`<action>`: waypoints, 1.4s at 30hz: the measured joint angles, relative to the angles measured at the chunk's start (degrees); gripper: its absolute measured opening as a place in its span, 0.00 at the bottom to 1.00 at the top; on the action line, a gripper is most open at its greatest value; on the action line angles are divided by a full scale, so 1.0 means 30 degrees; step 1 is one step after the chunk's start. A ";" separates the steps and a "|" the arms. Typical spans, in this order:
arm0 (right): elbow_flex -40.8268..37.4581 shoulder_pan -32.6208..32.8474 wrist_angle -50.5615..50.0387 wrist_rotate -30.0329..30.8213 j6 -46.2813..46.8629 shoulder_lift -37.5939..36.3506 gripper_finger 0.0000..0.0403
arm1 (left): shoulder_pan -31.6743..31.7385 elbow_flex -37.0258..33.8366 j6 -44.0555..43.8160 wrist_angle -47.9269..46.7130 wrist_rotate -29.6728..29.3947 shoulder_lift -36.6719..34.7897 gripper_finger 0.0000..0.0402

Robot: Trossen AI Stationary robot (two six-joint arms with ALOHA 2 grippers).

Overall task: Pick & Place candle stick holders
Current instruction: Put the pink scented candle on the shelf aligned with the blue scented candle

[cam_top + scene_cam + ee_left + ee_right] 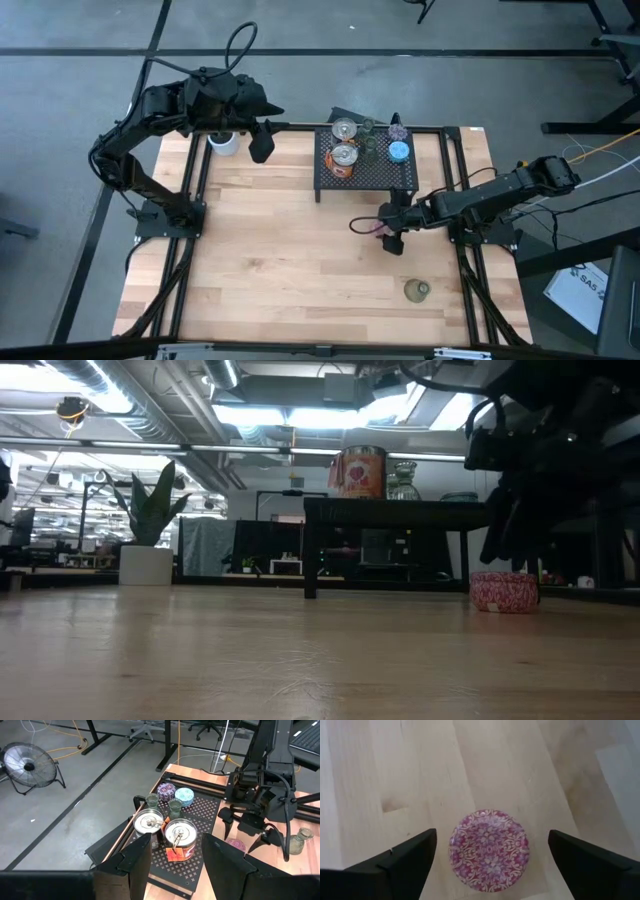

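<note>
A small round pink holder [489, 851], its top covered in a white floral lace pattern, sits on the pale wooden table [280, 260] just in front of the black mesh rack [365, 172]. The right gripper [490, 865] hangs directly above it, fingers spread wide to either side, holding nothing. The left gripper [175, 865] hovers near the rack's far-left side, part open and empty. On the rack stand two silvery holders [343, 143], small green glass ones, a purple-speckled one and a blue holder [399, 151]. Another olive-green holder [416, 290] stands alone on the table. Grey floor surrounds the table.
</note>
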 joint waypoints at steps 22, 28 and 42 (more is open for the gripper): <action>0.0007 -0.0002 0.0342 -0.0731 0.0757 0.1633 0.98 | 0.0003 -0.0002 0.0000 0.0000 0.0000 0.0000 0.42; 0.0007 -0.0010 0.0305 -0.0954 0.1114 0.1770 0.98 | -0.0002 0.0001 0.0000 0.0000 0.0000 0.0000 0.42; 0.0007 -0.0010 -0.0095 -0.0993 0.1806 0.1770 0.80 | 0.0003 -0.0001 0.0000 0.0000 -0.0007 0.0000 0.42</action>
